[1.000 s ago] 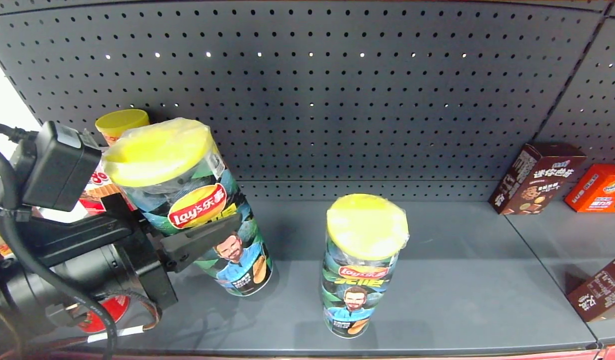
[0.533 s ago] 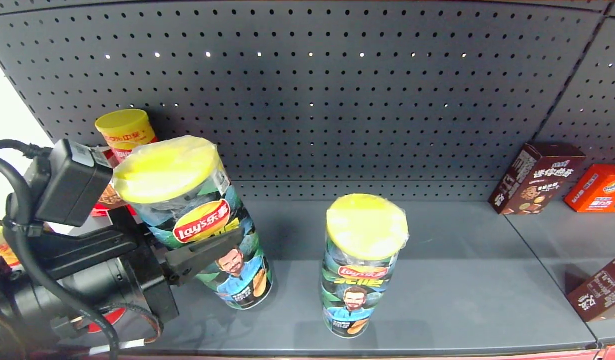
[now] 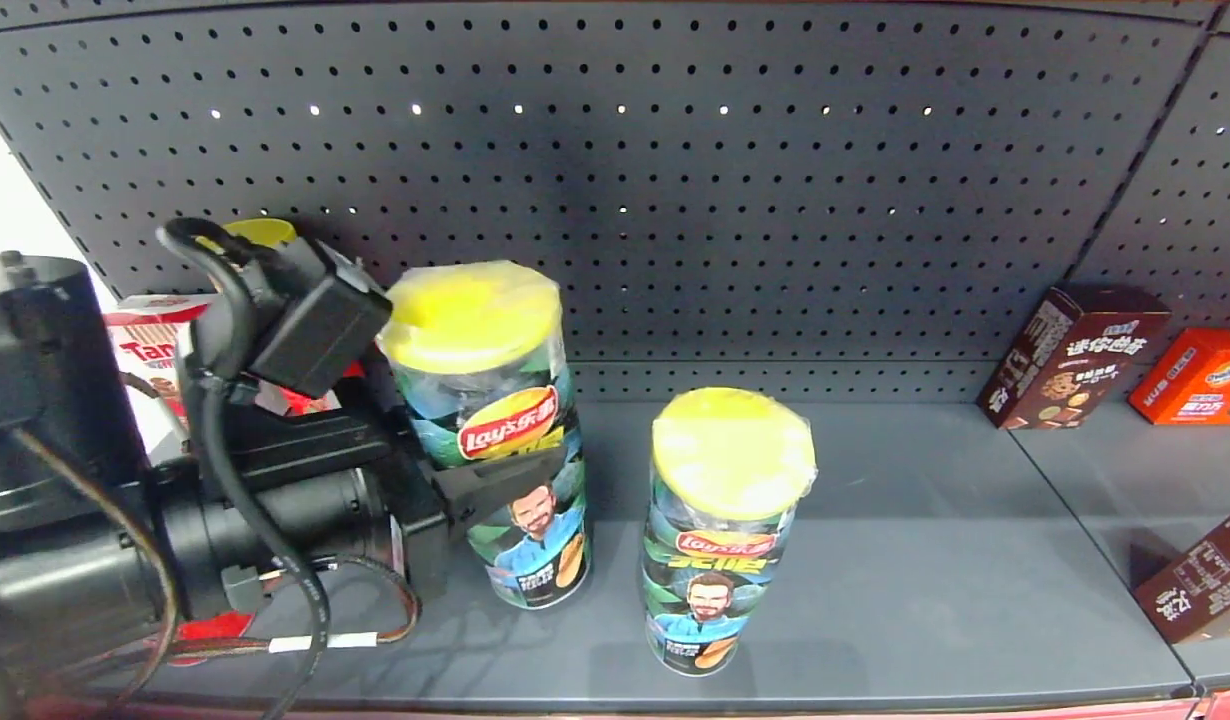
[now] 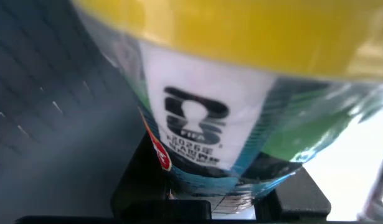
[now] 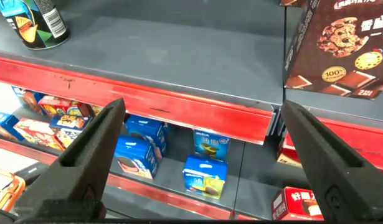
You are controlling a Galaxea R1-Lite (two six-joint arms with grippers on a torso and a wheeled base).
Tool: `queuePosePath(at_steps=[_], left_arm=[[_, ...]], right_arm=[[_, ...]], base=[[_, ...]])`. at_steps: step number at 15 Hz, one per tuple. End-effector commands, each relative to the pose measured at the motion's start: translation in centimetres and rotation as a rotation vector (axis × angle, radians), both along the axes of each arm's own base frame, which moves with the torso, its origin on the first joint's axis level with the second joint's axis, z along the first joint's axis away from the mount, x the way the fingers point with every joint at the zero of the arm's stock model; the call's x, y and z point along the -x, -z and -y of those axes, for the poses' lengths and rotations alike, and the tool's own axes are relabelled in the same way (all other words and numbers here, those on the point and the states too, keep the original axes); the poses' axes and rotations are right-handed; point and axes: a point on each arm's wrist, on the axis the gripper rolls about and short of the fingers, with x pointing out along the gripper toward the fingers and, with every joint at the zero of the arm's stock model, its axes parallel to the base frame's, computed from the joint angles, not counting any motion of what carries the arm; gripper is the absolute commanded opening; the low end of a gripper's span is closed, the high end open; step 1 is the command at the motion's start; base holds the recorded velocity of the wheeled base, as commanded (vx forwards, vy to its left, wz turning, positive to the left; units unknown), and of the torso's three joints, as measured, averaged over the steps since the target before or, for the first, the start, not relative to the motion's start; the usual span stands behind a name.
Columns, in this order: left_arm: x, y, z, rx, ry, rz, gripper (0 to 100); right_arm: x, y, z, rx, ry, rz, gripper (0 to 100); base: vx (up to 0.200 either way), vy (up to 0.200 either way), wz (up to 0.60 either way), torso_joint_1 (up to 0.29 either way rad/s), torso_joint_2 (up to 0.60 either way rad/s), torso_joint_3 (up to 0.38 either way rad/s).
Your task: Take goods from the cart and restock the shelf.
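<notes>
**Item 1: held chip can** (image 3: pixel 490 420). Yellow lid, wrapped in clear film. It is clamped at mid-height by the left gripper (image 3: pixel 500 470), with one black finger (image 3: pixel 495 482) across its front. It is upright with its base held above the shelf (image 3: pixel 925 570) floor. A second ago it leaned to the left near the shelf's left end. It is now straight, further right and deeper in, short of the pegboard back (image 3: pixel 675 200). The left wrist view shows the same can (image 4: pixel 210 137) close against the gripper.

**Item 2: standing chip can** (image 3: pixel 725 530). It is upright towards the front edge, in the same place as before. The held can is now just beside it on its left, slightly further back, and the two are apart.

**Item 3: right gripper** (image 5: pixel 203 106). The fingers are spread wide and hold nothing. It sits low in front of the red shelf edge (image 5: pixel 179 102).

**Other stock.**
- A wafer box (image 3: pixel 150 345) is at the far left.
- A yellow-lidded cup (image 3: pixel 260 232) is now largely hidden behind the left arm.
- A brown box (image 3: pixel 1070 355) and an orange box (image 3: pixel 1195 375) are on the right.
- Blue boxes (image 5: pixel 203 174) are on the shelf below.
</notes>
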Motion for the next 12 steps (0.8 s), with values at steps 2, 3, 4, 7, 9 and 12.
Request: queuePosePath(at_steps=[2, 3, 4, 7, 9, 12], left_arm=[[-3.1, -0.6, 2.4, -0.019, 0.017, -0.041, 0], [-4.4, -0.6, 2.9, -0.02, 0.014, -0.041, 0], [-5.7, -0.7, 3.1, -0.018, -0.001, -0.037, 0], [-8.9, -0.6, 3.9, -0.014, -0.034, -0.029, 0], [-10.2, -0.1, 4.4, -0.02, -0.043, -0.036, 0], [-12.3, 0.7, 5.8, 0.012, -0.037, 0.01, 0]], right_arm=[[0.0, 0.0, 0.0, 0.0, -0.001, 0.0, 100], [0.0, 0.0, 0.0, 0.001, 0.0, -0.002, 100], [0.0, 0.0, 0.0, 0.001, -0.001, -0.002, 100], [0.0, 0.0, 0.0, 0.001, -0.001, -0.002, 100], [0.0, 0.0, 0.0, 0.001, 0.0, -0.002, 100], [0.0, 0.0, 0.0, 0.001, 0.0, -0.002, 100]], base=[[0.0, 0.0, 0.0, 0.0, 0.0, 0.0], [0.0, 0.0, 0.0, 0.0, 0.0, 0.0], [0.0, 0.0, 0.0, 0.0, 0.0, 0.0], [0.0, 0.0, 0.0, 0.0, 0.0, 0.0], [0.0, 0.0, 0.0, 0.0, 0.0, 0.0], [0.0, 0.0, 0.0, 0.0, 0.0, 0.0]])
